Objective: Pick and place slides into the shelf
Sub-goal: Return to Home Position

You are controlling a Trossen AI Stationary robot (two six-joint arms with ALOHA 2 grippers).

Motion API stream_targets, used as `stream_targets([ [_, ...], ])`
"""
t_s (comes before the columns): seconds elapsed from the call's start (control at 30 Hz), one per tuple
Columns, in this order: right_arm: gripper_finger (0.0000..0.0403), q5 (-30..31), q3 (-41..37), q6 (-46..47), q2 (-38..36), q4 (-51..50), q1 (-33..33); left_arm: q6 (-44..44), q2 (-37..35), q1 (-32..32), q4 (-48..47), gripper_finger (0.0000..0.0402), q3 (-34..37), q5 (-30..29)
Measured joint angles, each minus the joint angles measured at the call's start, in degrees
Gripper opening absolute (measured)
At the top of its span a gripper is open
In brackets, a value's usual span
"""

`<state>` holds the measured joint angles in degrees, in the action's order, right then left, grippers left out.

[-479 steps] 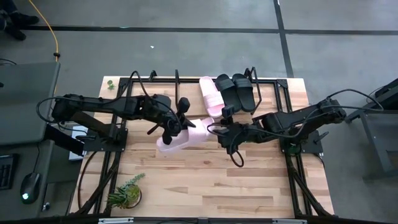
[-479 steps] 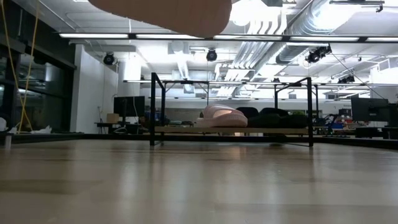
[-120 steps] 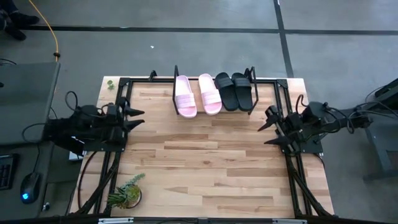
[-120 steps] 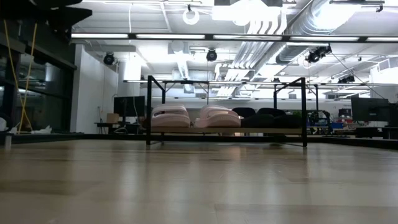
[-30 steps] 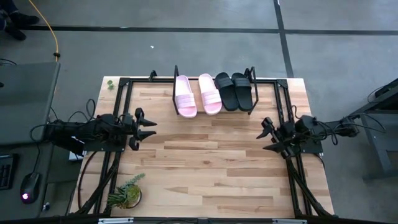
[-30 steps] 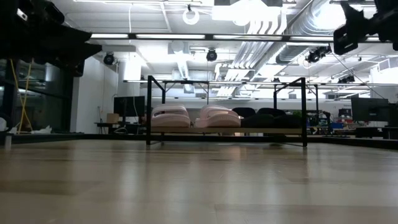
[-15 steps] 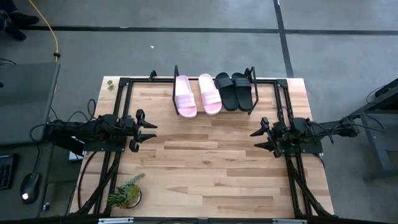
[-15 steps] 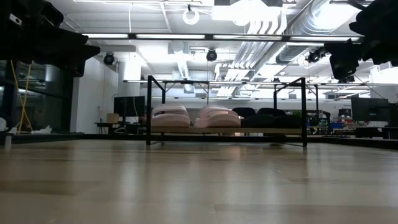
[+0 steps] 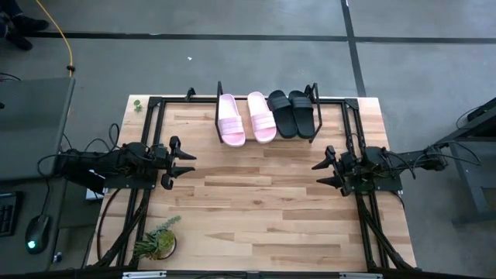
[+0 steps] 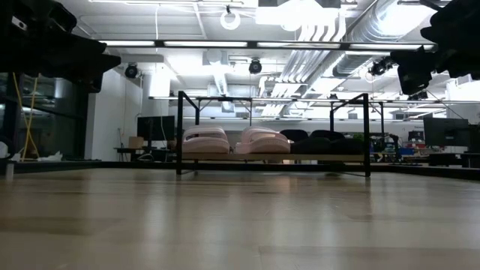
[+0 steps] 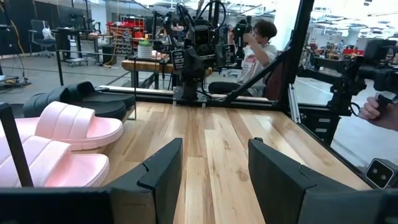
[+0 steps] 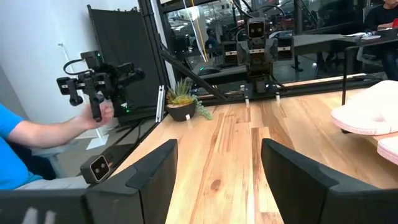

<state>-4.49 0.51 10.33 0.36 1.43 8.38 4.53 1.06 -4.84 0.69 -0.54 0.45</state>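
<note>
- Slides [image 9: 262, 118], four open-toe slip-on sandals with one wide strap each, lie side by side on the low shelf [image 9: 218, 108] of thin black metal hoops and a light wooden board, at the upper middle of the high view.
- Reading that row from picture left, we see the pale pink pair [image 9: 231, 121] first and the black pair [image 9: 280, 115] after it, each sandal just beside the next.
- In the low view the shelf stands across the middle of the frame with all four sandals resting on its board.
- Our left gripper [image 9: 188, 163] is at the middle left of the high view, over the edge of the pale wooden plank table [image 9: 263, 209] and well apart from the shelf.
- It is released: in the left wrist view its two dark fingers [image 11: 163, 171] are spread wide, with bare table wood showing between them.
- Our right gripper [image 9: 318, 175] is at the middle right of the high view, facing the left one across the table.
- It too is released, its fingers [image 12: 152, 174] parted over bare wood in the right wrist view.
- Two dark shapes in the upper corners of the low view are probably the arms, though we cannot make out more than that.
- A small potted green plant [image 9: 159, 240] sits at the lower left of the high view.
- The right wrist view also shows a person's hand [image 12: 94, 115] gripping a black handheld device [image 12: 93, 78] beyond the table edge, above a blue sleeve [image 12: 15, 146].
</note>
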Motion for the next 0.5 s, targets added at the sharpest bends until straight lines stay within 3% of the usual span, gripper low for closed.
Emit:
stream_targets([
  [0.5,0.0224,0.0,0.0,-0.2,0.0,0.0,0.0,0.0,0.0,0.0,0.1,0.0168,0.0,0.0],
])
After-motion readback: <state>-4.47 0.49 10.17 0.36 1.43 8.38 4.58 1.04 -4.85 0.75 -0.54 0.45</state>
